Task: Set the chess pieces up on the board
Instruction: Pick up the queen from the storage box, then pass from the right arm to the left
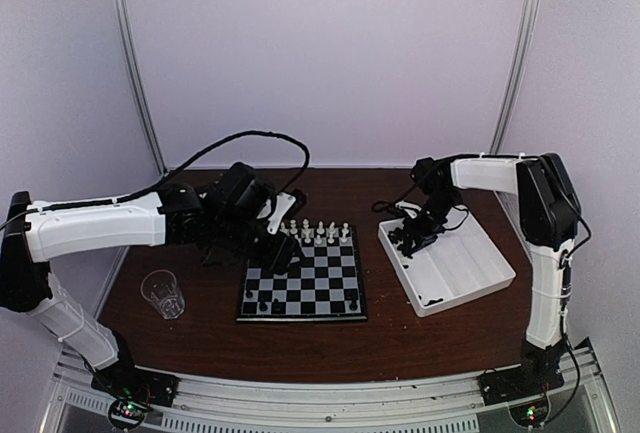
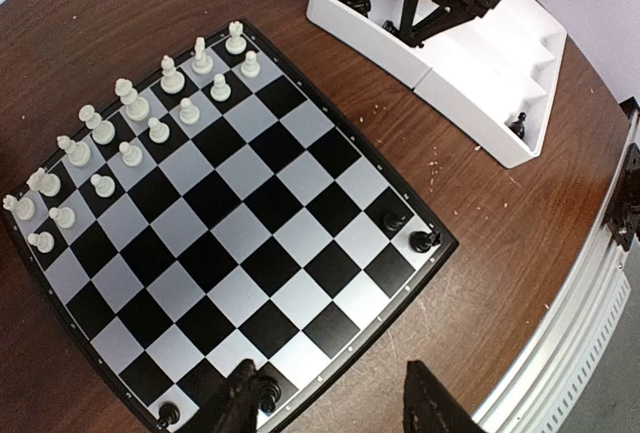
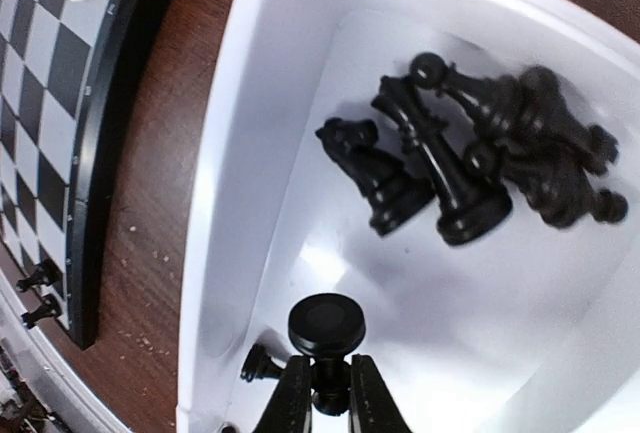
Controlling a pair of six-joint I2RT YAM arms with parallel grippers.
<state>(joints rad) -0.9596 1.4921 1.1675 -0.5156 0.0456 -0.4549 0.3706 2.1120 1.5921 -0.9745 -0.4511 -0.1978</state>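
Note:
The board (image 1: 310, 283) lies mid-table, with white chess pieces (image 1: 320, 231) lined up on its two far rows. A few black pieces (image 2: 425, 241) stand on the near rows. My left gripper (image 2: 335, 408) hovers open over the board's near edge. One black piece (image 2: 268, 391) stands just inside its left finger (image 2: 235, 403), ungripped. My right gripper (image 3: 328, 393) is inside the white tray (image 3: 230, 203), shut on the stem of a black piece (image 3: 327, 325) whose round base faces the camera. A heap of black pieces (image 3: 470, 153) lies beyond it.
A clear glass (image 1: 163, 293) stands left of the board. The white tray (image 1: 470, 273) sits right of the board, and one small black piece (image 3: 258, 363) lies beside my right fingers. A metal rail (image 2: 600, 283) runs along the table's near edge.

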